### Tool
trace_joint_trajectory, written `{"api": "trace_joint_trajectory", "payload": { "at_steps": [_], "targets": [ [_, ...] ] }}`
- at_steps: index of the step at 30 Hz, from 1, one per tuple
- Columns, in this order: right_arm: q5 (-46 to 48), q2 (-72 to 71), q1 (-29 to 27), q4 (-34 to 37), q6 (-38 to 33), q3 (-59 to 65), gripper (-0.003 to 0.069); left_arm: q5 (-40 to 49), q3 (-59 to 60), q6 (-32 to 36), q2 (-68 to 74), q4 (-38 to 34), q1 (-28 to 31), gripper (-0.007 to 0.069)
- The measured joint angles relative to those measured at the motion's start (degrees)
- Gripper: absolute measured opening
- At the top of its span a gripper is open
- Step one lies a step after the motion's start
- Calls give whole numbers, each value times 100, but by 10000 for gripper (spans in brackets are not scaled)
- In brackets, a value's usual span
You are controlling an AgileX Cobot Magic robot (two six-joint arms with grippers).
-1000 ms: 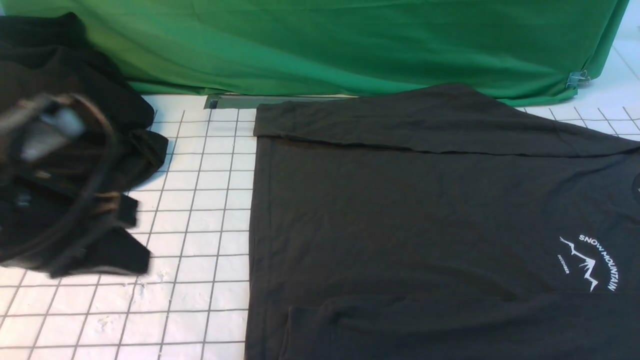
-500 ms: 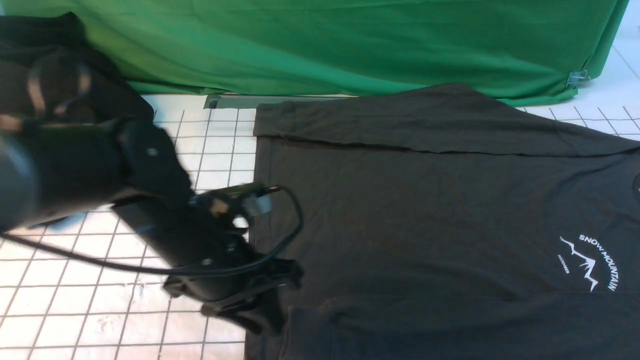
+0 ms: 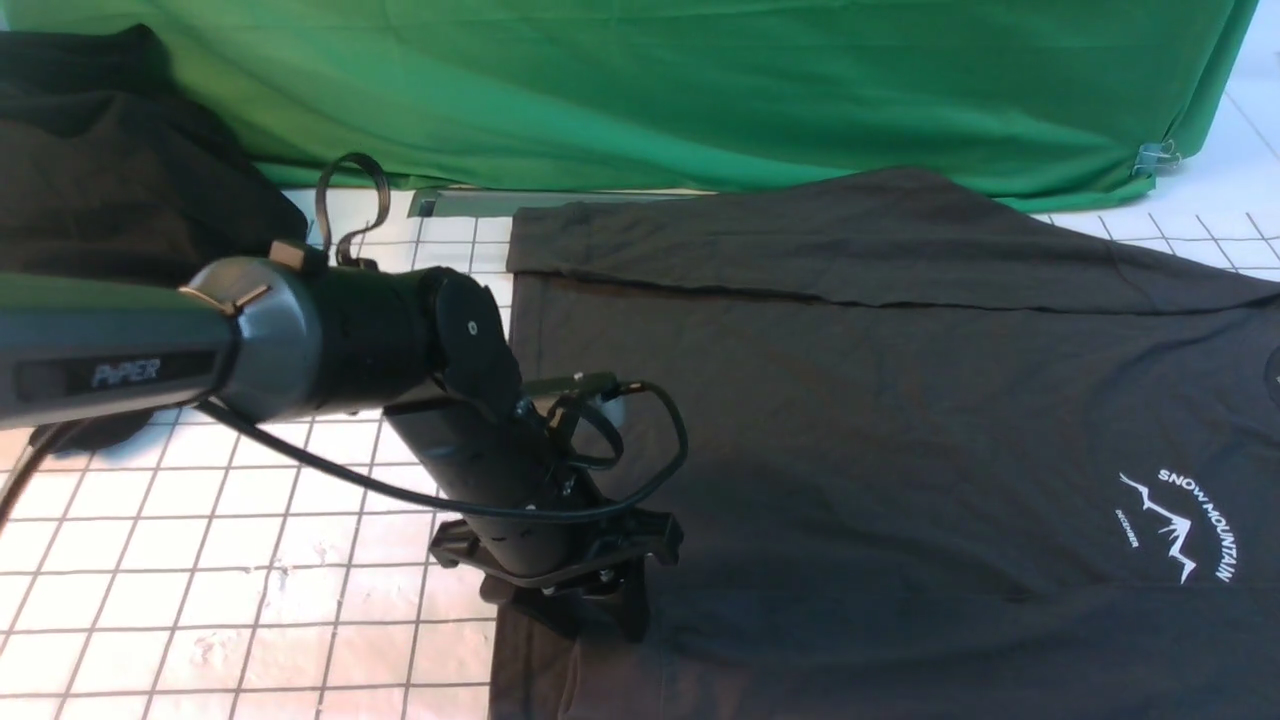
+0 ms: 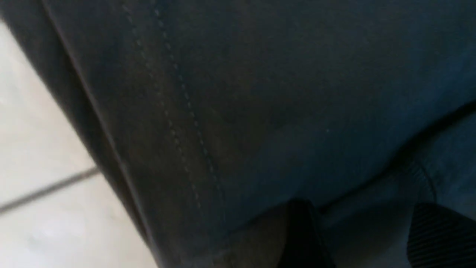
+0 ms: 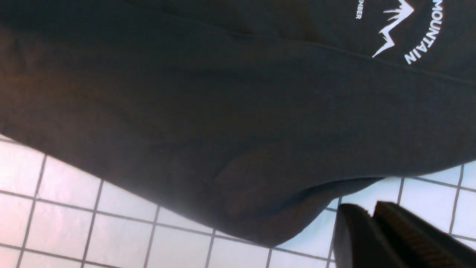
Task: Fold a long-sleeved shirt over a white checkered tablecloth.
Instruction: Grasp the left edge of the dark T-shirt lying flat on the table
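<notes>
The long-sleeved shirt (image 3: pixel 880 420) lies flat on the white checkered tablecloth (image 3: pixel 250 600), sleeves laid in along its far and near sides, its white print (image 3: pixel 1185 525) at the right. My left gripper (image 3: pixel 610 605) points down onto the shirt's near left corner by the hem. In the left wrist view the left gripper (image 4: pixel 368 232) is open, its two fingers spread over the shirt (image 4: pixel 260 111). The right gripper (image 5: pixel 372 214) is shut with nothing in it, above the tablecloth (image 5: pixel 427 201) just off the shirt's edge (image 5: pixel 260 208). It is out of the front view.
A deeper-black garment (image 3: pixel 120 180) is heaped at the far left. A green cloth (image 3: pixel 700 90) hangs along the back, held by a clip (image 3: pixel 1155 155) at the right. The left arm's cable (image 3: pixel 660 450) loops over the shirt.
The left arm swung from the far left across the tablecloth to the shirt's near left corner and came down onto it. The shirt has not moved.
</notes>
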Motion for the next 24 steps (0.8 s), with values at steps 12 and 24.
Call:
{"api": "trace_joint_trajectory", "payload": {
  "at_steps": [12, 24],
  "targets": [
    [-194, 0, 0, 0, 0, 0, 75, 88, -54, 47, 91, 81, 0, 151],
    [-194, 0, 0, 0, 0, 0, 88, 577, -78, -153, -693, 165, 69, 21]
  ]
}}
